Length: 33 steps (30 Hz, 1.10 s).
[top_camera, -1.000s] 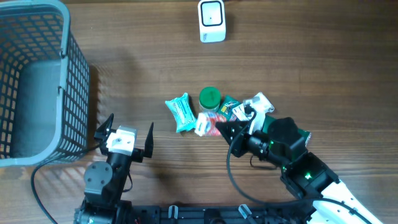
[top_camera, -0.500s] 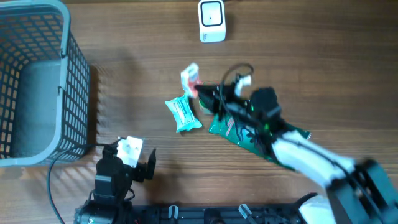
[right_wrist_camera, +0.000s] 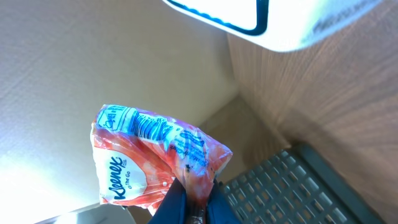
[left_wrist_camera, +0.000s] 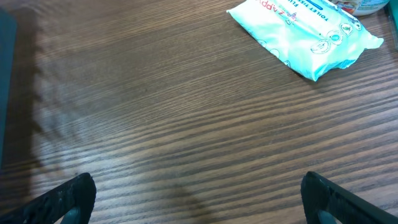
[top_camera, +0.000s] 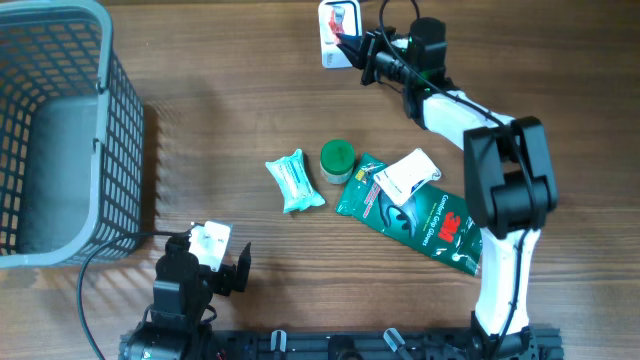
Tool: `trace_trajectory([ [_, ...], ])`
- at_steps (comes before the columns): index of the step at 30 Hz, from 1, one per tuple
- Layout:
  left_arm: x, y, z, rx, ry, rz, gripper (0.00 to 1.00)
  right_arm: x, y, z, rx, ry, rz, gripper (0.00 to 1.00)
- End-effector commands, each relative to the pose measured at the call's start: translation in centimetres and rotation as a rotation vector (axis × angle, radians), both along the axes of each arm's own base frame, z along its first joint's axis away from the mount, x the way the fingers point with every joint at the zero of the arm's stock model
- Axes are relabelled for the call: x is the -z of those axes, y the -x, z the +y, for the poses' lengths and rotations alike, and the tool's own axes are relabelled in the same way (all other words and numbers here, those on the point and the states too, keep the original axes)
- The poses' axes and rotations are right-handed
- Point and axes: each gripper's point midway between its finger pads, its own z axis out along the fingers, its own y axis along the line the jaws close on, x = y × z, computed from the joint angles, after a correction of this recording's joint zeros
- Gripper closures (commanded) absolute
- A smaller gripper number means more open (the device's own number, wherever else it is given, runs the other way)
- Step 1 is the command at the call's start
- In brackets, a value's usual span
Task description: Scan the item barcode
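Observation:
The item is an orange Kleenex tissue pack [right_wrist_camera: 146,158] with blue barcode-like lines along its top edge. My right gripper [right_wrist_camera: 191,194] is shut on its crimped bottom edge. Seen from overhead, the tissue pack [top_camera: 341,16] hangs right over the white scanner [top_camera: 340,40] at the far edge of the table, with the right gripper [top_camera: 362,44] beside it. In the right wrist view the scanner [right_wrist_camera: 280,22] sits above and to the right of the pack. My left gripper [top_camera: 205,262] rests near the front left; the left wrist view shows the left gripper [left_wrist_camera: 199,200] open over bare wood.
A teal wipes pack [top_camera: 295,181], a green-lidded tub [top_camera: 337,157], a green 3M pouch [top_camera: 420,218] and a white packet [top_camera: 408,174] lie mid-table. A grey mesh basket [top_camera: 110,140] stands at the far left. The wipes pack [left_wrist_camera: 305,31] lies ahead of the left gripper.
My right arm has lifted the tissue pack out of the pile and carried it to the far edge, over the scanner. The left arm settled lower and has since stayed still.

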Motion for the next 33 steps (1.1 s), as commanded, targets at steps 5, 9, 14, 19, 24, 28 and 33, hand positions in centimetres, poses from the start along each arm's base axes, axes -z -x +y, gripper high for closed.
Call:
trace_trajectory([
  [5,0.0,0.0,-0.1,0.000,0.011,-0.001,0.00,2.6,-2.7,0.7,0.037,0.028,0.096,0.95],
  [9,0.0,0.0,-0.1,0.000,0.011,-0.001,0.00,2.5,-2.9,0.6,0.029,0.066,0.041,0.95],
  [14,0.0,0.0,-0.1,0.000,0.011,-0.001,0.00,0.0,-3.2,-2.6,-0.013,0.261,-0.205,0.95],
  [19,0.0,0.0,-0.1,0.000,0.011,-0.001,0.00,-5.4,1.2,-17.9,0.287,0.706,0.047,0.96],
  [24,0.0,0.0,-0.1,0.000,0.011,-0.001,0.00,-5.9,14.5,-42.4,0.900,1.279,0.633,0.95],
  [28,0.0,0.0,-0.1,0.000,0.011,-0.001,0.00,-1.5,22.4,-51.9,0.998,1.329,0.982,0.95],
  [33,0.0,0.0,-0.1,0.000,0.011,-0.001,0.00,7.1,26.4,-56.5,0.761,1.225,1.163,0.88],
])
